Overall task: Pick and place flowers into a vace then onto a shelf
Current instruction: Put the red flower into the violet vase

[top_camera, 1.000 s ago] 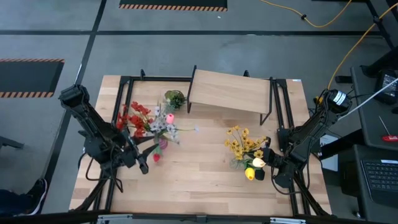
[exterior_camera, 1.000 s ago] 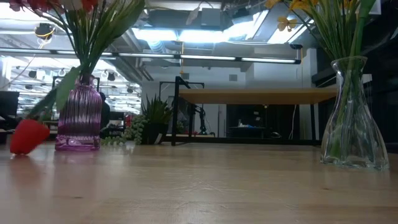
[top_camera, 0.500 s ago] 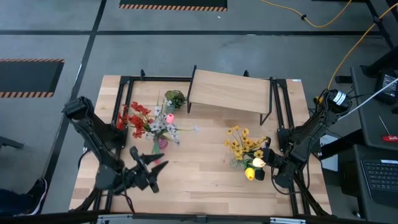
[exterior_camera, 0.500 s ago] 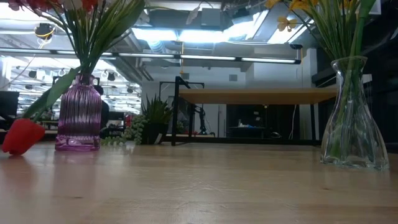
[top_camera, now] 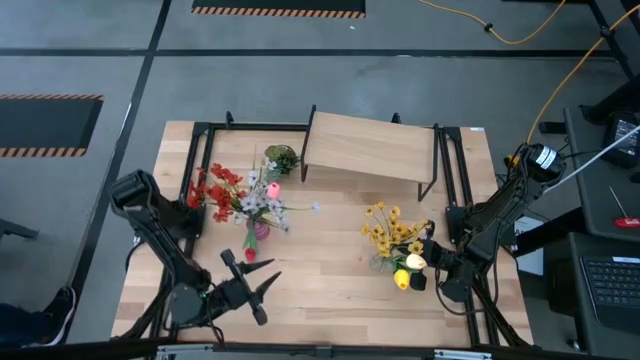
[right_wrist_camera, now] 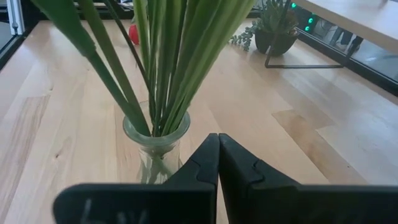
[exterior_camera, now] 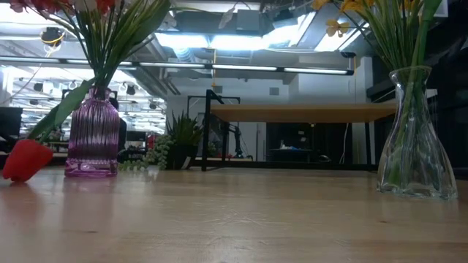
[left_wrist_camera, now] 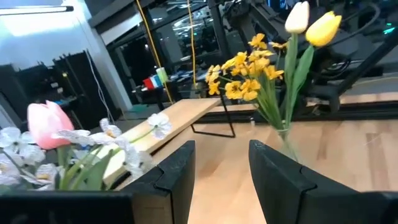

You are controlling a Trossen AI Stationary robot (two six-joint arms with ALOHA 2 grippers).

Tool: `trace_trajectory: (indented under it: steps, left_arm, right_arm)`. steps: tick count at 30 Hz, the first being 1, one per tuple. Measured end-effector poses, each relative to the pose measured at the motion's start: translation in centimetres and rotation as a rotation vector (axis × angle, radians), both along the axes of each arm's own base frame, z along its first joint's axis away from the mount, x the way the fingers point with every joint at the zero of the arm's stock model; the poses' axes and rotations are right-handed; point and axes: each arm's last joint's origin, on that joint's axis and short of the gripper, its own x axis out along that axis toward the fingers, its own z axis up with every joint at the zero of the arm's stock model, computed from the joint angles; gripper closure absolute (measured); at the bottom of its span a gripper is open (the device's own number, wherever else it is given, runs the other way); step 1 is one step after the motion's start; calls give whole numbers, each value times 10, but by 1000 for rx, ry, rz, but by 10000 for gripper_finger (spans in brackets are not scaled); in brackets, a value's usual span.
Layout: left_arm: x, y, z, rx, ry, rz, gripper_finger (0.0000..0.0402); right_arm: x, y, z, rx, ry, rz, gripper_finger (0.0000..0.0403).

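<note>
Since a second ago left gripper (top_camera: pixel 262 290) is swinging back empty, fingers parted, leaving flowers (top_camera: pixel 240 195) in the purple vase (exterior_camera: pixel 92 139) ahead of it; right gripper (top_camera: pixel 436 259), shut, is waiting beside the clear vase (right_wrist_camera: pixel 155 146); next likely lifting a vase to the shelf (top_camera: pixel 365 147).

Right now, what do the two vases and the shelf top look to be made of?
Ribbed purple vase: looks like tinted glass, glossy, light passing through. Clear flared vase: clear glass, stems visible inside. Flat light-wood shelf board: pale wood or wood-look laminate with a matte grain; cannot tell which.
</note>
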Motion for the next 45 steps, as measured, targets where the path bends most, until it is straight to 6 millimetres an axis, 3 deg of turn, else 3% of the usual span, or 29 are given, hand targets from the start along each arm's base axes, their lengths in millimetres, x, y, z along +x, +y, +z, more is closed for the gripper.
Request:
trace_trajectory:
  steps: [11, 25, 28, 31, 36, 41, 45]
  left_arm:
    - [-19, -33, -7, -159, -99, -100, 258]
    - [-21, -2, -75, -331, -216, -58, 258]
    - [-14, 6, -80, -359, -224, -52, 258]
    - [-1, 15, -90, -490, -176, -161, 259]
    - [32, 41, -113, -794, 90, -347, 259]
    - [60, 63, -124, -700, 237, -422, 259]
    - [62, 77, -132, -782, 320, -343, 261]
  right_arm:
    - [0, 0, 0, -22, 8, 8, 391]
    - [0, 0, 0, -21, 7, 8, 391]
    - [0, 0, 0, -20, 6, 7, 391]
    - [0, 0, 0, -22, 7, 8, 391]
    - [0, 0, 0, -24, 8, 8, 391]
    - [0, 0, 0, -22, 7, 8, 391]
    - [0, 0, 0, -23, 7, 8, 391]
